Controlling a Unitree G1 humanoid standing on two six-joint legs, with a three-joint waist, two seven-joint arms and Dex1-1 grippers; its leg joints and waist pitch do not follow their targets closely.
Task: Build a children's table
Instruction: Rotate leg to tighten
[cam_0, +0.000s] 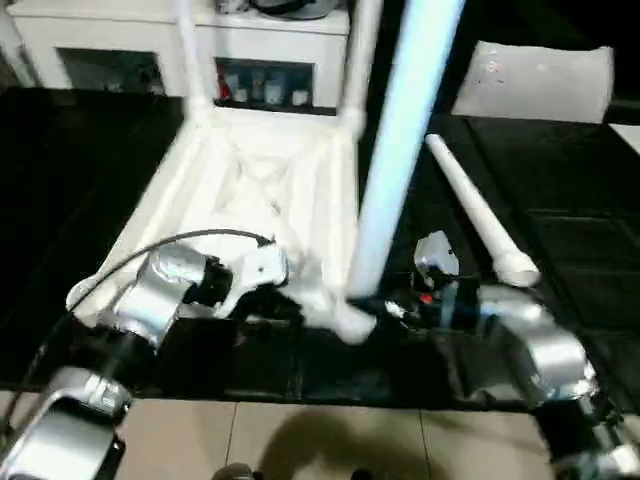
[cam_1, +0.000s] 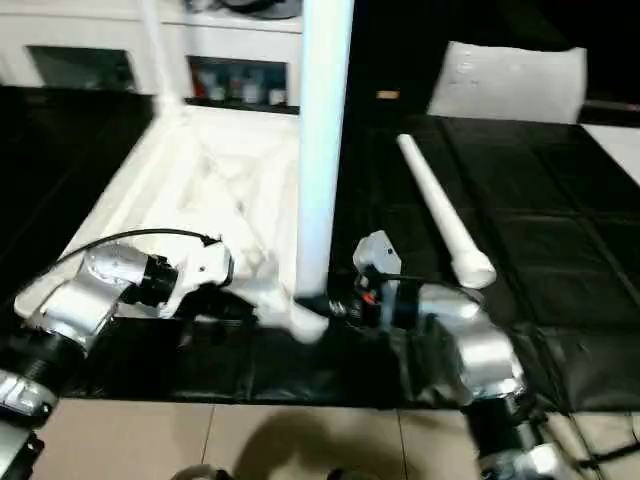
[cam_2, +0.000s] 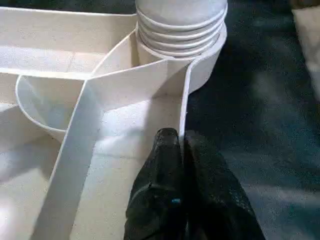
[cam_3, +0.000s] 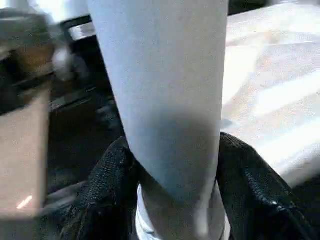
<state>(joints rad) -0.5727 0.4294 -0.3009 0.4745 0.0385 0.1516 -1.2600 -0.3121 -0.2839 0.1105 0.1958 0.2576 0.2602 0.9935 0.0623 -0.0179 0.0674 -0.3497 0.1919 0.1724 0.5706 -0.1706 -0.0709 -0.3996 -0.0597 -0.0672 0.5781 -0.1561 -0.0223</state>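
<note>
The white tabletop (cam_0: 250, 190) lies upside down on a black mat, ribs facing up. Two white legs (cam_0: 190, 50) (cam_0: 360, 60) stand in its far corner sockets. A third leg (cam_0: 400, 150) stands upright at the near right corner, its ribbed end in the socket (cam_2: 205, 65). My right gripper (cam_3: 172, 145) is shut on this leg low down, a finger pressing each side. My left gripper (cam_2: 182, 142) is shut on the tabletop's thin rim wall just beside that socket. A fourth leg (cam_0: 480, 215) lies loose on the mat to the right.
A white cabinet (cam_0: 120, 40) stands behind the tabletop. A flat white board (cam_0: 540, 80) leans at the back right. The black mat (cam_0: 560, 230) ends near me at a tiled floor (cam_0: 330, 440). A black cable (cam_0: 150, 250) arcs over my left forearm.
</note>
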